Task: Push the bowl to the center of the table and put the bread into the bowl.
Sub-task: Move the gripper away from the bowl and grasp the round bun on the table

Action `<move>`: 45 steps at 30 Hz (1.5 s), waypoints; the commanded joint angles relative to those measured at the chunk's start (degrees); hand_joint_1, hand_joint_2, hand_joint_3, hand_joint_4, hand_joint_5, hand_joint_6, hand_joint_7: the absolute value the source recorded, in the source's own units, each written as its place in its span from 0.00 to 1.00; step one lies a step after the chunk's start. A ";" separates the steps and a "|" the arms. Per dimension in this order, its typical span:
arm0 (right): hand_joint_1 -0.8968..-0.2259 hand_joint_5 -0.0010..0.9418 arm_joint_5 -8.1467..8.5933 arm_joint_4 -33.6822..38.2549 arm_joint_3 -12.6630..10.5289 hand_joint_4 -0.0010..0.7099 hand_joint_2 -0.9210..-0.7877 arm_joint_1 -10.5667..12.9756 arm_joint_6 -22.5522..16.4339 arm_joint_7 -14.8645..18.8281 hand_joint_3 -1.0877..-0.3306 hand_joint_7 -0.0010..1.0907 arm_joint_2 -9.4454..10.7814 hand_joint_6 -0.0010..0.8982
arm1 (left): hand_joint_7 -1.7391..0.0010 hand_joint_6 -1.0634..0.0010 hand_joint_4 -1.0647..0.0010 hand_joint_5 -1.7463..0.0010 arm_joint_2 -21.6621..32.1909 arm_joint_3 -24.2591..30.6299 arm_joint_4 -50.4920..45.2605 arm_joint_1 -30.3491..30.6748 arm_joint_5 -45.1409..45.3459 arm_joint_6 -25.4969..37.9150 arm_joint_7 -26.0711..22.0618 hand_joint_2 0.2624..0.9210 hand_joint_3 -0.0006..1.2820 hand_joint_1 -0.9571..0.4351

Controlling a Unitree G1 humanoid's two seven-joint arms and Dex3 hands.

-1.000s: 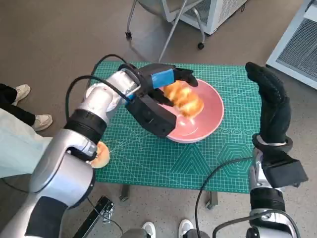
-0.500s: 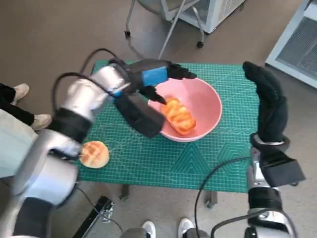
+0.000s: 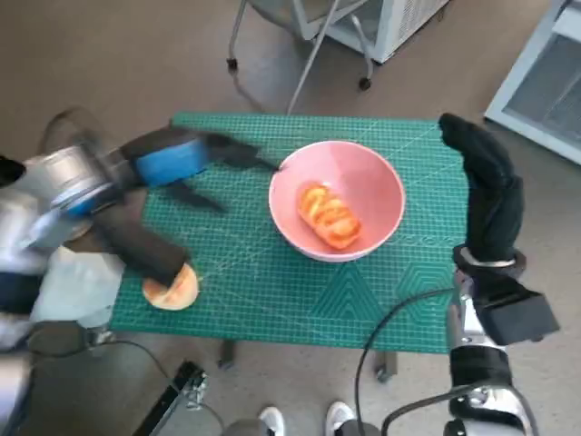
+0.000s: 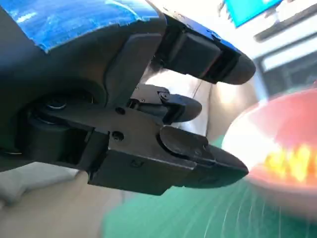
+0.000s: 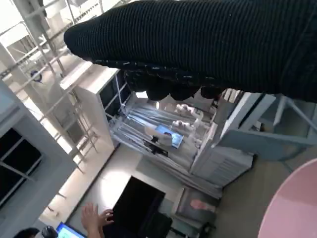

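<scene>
Bread (image 3: pixel 328 215) in pink bowl (image 3: pixel 368 182) (mid-table); second bun (image 3: pixel 172 289) outside

A black left hand (image 3: pixel 195 159) with blue tape, a black knitted right hand (image 3: pixel 486 195), pale forearms, black cables.

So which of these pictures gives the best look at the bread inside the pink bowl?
The head view: the bread lies whole and sharp inside the bowl, seen from above. The left wrist view catches it only as a blurred orange glow. The right wrist view shows just a bit of pink rim, no bread.
</scene>
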 commanded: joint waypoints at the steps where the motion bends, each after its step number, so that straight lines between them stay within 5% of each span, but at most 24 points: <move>1: 0.51 0.01 0.64 -0.10 0.48 0.51 0.00 0.78 1.64 1.01 0.32 0.68 0.74 0.06 | 0.94 0.38 0.49 0.96 5.04 5.43 -6.80 7.12 -4.94 0.91 -4.48 0.80 0.00 0.69; 18: 0.47 0.01 0.38 0.23 1.25 0.52 0.00 -0.96 4.41 2.19 0.30 0.70 0.90 0.07 | 0.96 0.37 0.47 0.98 10.02 16.70 -22.15 26.28 -6.11 7.17 -11.82 0.72 0.00 0.68; 45: 0.46 0.00 0.98 -0.46 0.97 0.51 0.00 -0.29 4.15 3.68 0.29 0.77 0.61 0.05 | 1.00 0.41 0.51 1.00 3.12 6.35 -12.45 23.46 9.47 7.37 -8.68 0.75 0.01 0.69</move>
